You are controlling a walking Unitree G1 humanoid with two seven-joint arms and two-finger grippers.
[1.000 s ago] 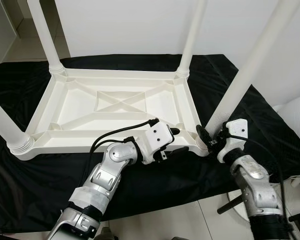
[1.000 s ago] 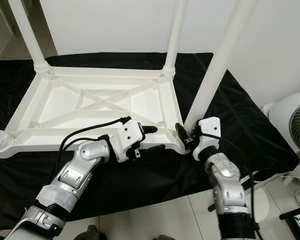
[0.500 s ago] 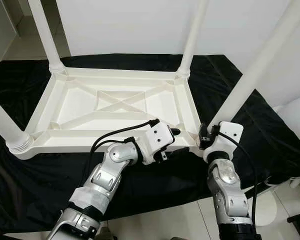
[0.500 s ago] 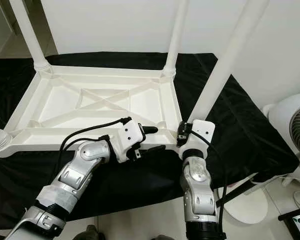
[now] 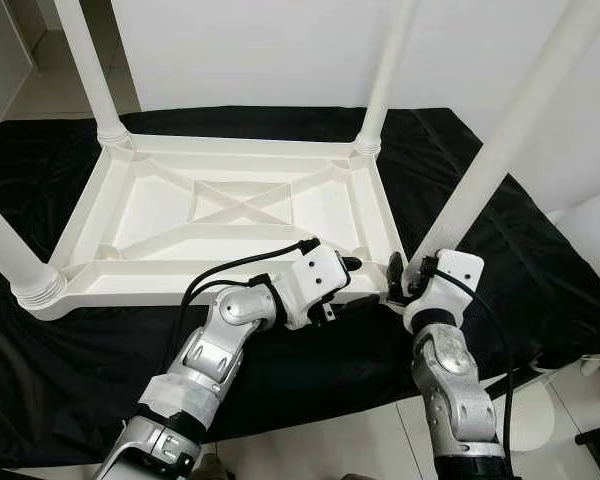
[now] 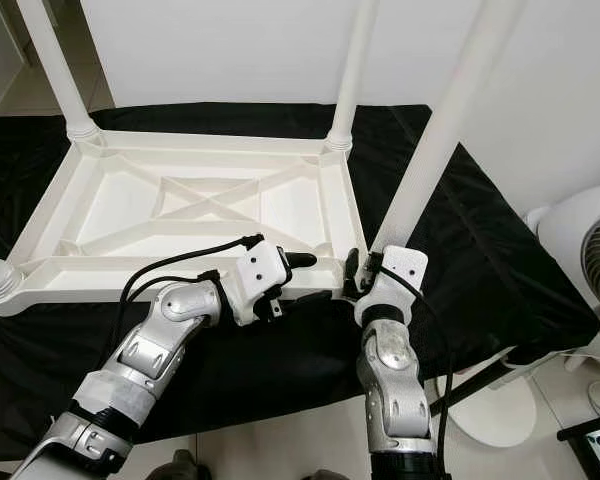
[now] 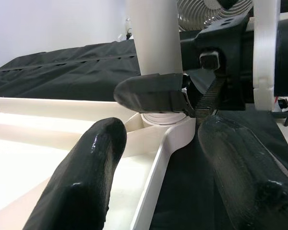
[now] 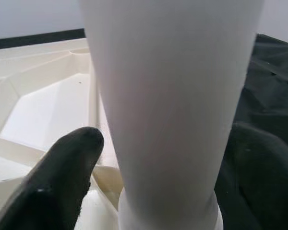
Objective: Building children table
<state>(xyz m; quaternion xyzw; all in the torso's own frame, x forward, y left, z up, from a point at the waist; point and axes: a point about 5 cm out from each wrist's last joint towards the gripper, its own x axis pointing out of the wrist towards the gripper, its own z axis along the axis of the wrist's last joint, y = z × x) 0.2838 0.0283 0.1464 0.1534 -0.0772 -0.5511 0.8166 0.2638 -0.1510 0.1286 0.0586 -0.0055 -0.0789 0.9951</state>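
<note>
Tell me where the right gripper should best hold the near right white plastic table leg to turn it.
Probably low on the round white plastic leg, just above its ribbed collar at the upturned white table top's corner, coming from the near side. The right gripper straddles it there, one finger on each side; the smooth shaft offers no other purchase.

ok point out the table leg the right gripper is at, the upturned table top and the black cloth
table leg (image 5: pixel 485 165), left eye view, on the middle of its shaft
table top (image 5: pixel 242 207), left eye view, on its cross ribs
black cloth (image 6: pixel 485 250), right eye view, on a bare part beside the leg
</note>
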